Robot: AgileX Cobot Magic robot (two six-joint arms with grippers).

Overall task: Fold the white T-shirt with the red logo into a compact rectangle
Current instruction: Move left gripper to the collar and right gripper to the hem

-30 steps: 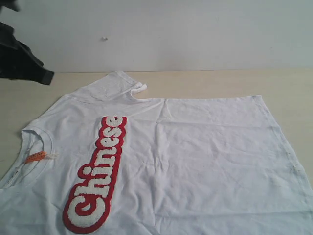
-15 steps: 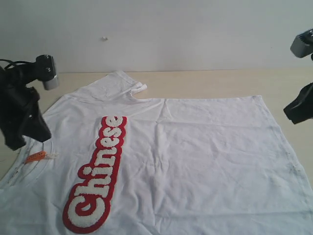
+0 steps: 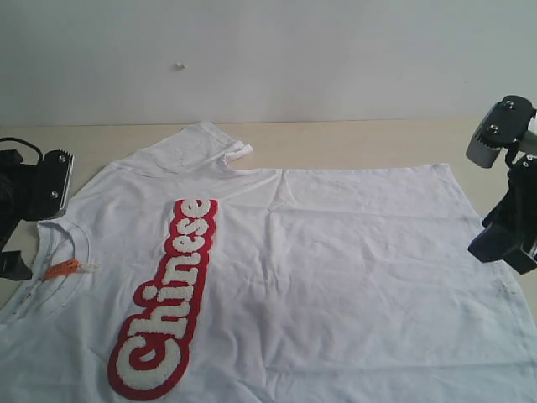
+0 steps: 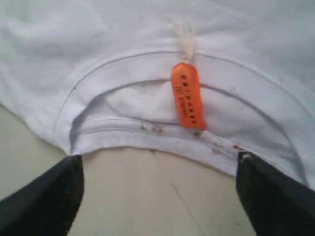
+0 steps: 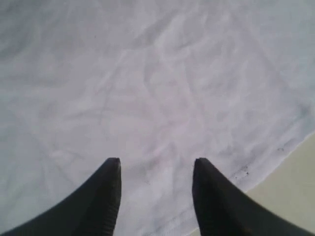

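Beige table (image 3: 352, 143), pale wall (image 3: 336, 59) across frame top. One white T-shirt (image 3: 336, 269), one red logo (image 3: 168, 302), one orange tag (image 3: 61, 269). My left pincer (image 4: 158, 164) is wide; my right pincer (image 5: 156, 162) is parted, gripping nothing.

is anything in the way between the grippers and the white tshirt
Nothing visible. The left gripper stands open facing the collar by the orange tag, with only bare table between. The right gripper is open above the white T-shirt near its edge, nothing between.

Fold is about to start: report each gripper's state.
Left gripper: open, holding nothing, at the white T-shirt neckline.
Right gripper: open, holding nothing, above the shirt.
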